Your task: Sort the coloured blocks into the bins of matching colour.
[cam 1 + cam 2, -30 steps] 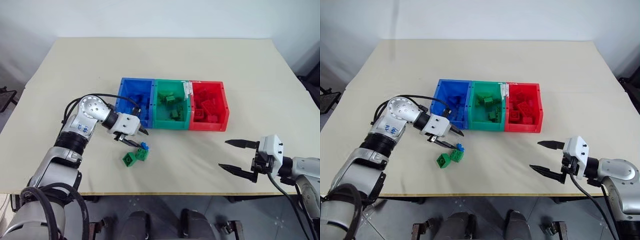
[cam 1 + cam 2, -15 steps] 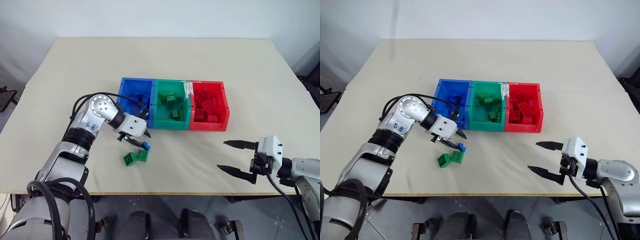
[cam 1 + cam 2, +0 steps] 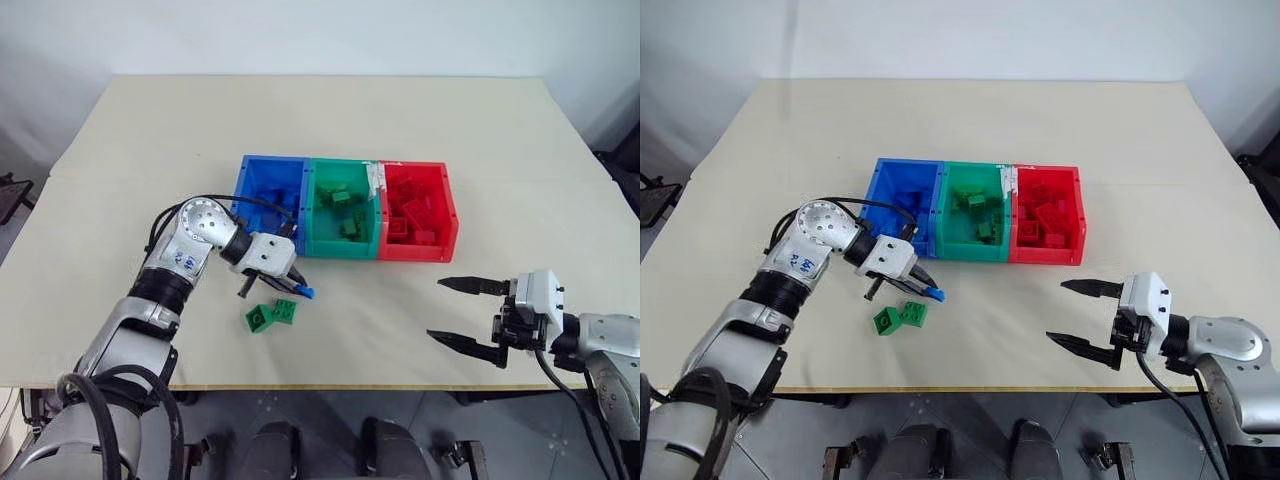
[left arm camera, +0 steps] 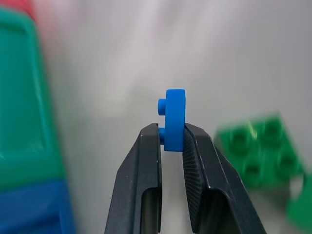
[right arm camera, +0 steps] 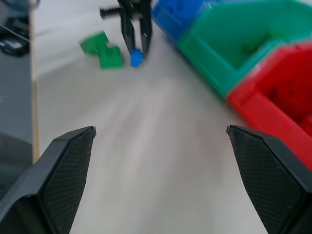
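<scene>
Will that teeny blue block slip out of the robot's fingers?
Maybe. The blue block looks like hard, smooth plastic, and the left gripper pinches only its lower edge, so it might twist or pop out. It's so tiny it probably weighs almost nothing. It looks stiff too, not squashed between the fingers.

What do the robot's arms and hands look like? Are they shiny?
Yes. The left arm is shiny silver metal with black rings at the joints and black cables looping beside it. Each hand, left and right, has a white block at the wrist and two pointed black fingers with bumpy, gridded pads.
</scene>
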Motion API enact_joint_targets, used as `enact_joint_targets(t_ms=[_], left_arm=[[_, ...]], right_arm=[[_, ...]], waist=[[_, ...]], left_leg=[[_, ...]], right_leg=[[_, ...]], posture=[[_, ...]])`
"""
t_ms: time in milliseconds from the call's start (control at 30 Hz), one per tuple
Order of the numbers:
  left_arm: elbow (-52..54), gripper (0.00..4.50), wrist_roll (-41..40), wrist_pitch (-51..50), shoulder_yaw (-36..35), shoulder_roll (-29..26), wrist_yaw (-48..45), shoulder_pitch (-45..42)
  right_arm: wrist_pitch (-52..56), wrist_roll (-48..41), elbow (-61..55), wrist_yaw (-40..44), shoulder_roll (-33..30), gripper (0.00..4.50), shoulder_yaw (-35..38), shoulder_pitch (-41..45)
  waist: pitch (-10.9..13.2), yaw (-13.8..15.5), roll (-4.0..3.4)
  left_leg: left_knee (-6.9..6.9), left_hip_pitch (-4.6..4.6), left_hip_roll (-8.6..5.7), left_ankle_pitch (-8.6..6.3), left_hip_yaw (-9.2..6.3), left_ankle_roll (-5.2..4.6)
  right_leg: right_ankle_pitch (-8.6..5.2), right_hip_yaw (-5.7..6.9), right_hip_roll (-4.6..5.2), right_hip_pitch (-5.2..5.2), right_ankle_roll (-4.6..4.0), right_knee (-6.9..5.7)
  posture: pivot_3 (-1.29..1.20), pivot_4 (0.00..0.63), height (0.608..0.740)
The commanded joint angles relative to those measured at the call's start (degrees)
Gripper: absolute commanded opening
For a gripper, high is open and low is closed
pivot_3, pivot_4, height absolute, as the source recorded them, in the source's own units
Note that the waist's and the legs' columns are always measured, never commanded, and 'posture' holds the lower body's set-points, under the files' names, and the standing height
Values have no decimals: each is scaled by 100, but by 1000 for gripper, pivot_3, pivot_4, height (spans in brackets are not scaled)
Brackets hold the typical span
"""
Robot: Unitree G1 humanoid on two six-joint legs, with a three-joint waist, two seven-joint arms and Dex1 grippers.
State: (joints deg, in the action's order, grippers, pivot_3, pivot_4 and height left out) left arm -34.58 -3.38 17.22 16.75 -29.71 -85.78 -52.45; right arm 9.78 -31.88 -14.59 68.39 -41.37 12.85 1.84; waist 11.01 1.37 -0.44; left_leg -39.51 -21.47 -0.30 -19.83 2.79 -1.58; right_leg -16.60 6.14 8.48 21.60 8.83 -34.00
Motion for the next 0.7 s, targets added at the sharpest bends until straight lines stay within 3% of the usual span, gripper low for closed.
enact_joint_targets(t_ms=[33,167,267,400,567,700], left_arm=[[866,277,-507,-646,-647,-230,459,151],[1748,277,-876,-1852,-1166,-358,1113,402],[2013,277,-652,-2448,-1477,-446,2035,498],[1741,277,-417,-2811,-1706,-295,3165,389],[1397,277,-230,-3039,-1597,-123,3684,220],[1428,1575,-258,-3117,-1603,-131,3746,241]], right_arm=[[-70,-296,-249,-133,212,4500,-46,304],[50,-396,-238,-271,329,4500,-96,558],[14,-401,-115,-336,371,4500,-89,753],[-104,-248,105,-418,371,4500,-48,909],[-216,-128,95,-464,286,4500,43,787],[-295,-92,137,-480,281,4500,95,722]], waist=[[0,-5,0],[0,-8,-1],[0,19,-1],[0,24,0],[0,16,0],[0,3,0]], left_leg=[[-5,-1,0,0,-4,0],[-13,0,1,0,-51,0],[-22,-1,2,0,-58,0],[-26,-1,-3,-1,-62,-1],[-25,-1,-13,-1,-56,-1],[-24,-1,-13,-1,-50,-1]], right_leg=[[0,0,0,0,0,-4],[0,-3,1,0,0,-15],[0,-3,4,-2,0,-21],[0,-3,5,-5,0,-25],[0,-2,4,-4,0,-25],[0,-2,3,-3,0,-24]], posture=[[0,150,740],[0,150,740],[0,150,740],[0,150,740],[0,150,740],[0,150,740]])
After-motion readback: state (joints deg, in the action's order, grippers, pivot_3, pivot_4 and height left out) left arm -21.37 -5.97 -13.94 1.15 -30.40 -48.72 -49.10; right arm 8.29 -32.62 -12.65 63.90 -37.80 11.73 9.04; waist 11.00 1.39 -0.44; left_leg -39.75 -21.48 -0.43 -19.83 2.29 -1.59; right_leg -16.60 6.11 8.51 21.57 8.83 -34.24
